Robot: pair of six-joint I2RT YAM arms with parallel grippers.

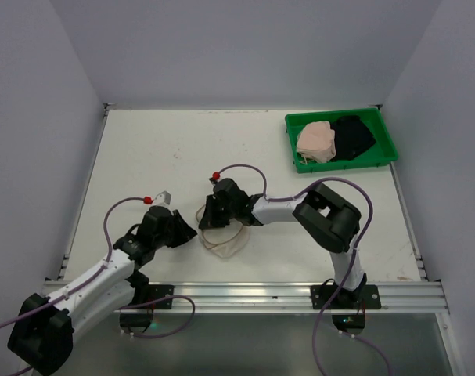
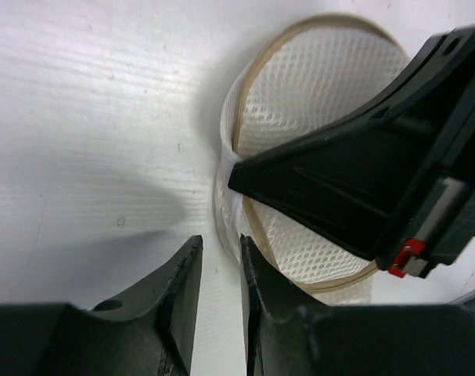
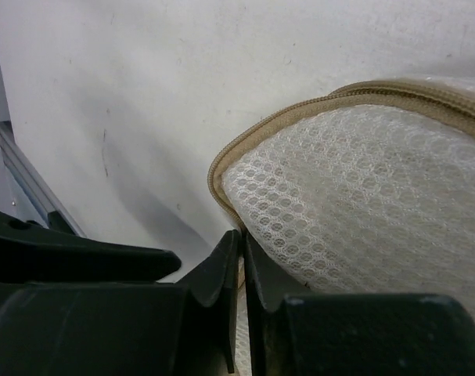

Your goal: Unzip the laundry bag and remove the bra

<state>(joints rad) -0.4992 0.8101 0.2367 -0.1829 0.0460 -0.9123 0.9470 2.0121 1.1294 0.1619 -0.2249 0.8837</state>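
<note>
The laundry bag (image 1: 225,236) is a round cream-white mesh pouch with tan piping, lying flat on the table near the front middle. My right gripper (image 1: 208,219) is over its left rim. In the right wrist view its jaws (image 3: 242,239) are pinched shut on the tan zippered edge of the bag (image 3: 362,196). My left gripper (image 1: 186,233) is low on the table just left of the bag. In the left wrist view its jaws (image 2: 220,244) stand slightly apart with only bare table between them, tips close to the bag's side wall (image 2: 323,86). No bra shows through the mesh.
A green tray (image 1: 347,163) at the back right holds a pink garment (image 1: 315,141) and a black garment (image 1: 353,135). A metal rail (image 1: 300,296) runs along the table's near edge. The right gripper's body (image 2: 362,188) crosses over the bag in the left wrist view.
</note>
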